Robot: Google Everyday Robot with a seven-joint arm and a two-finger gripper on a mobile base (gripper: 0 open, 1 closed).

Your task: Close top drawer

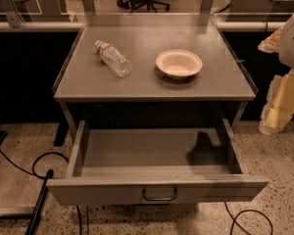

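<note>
The top drawer (103, 194) stands pulled well out beneath the tabletop (152, 84), its wire handle (159, 195) facing me. The gripper (280, 101) hangs at the far right edge, beside the table and well apart from the drawer; it is open
</note>
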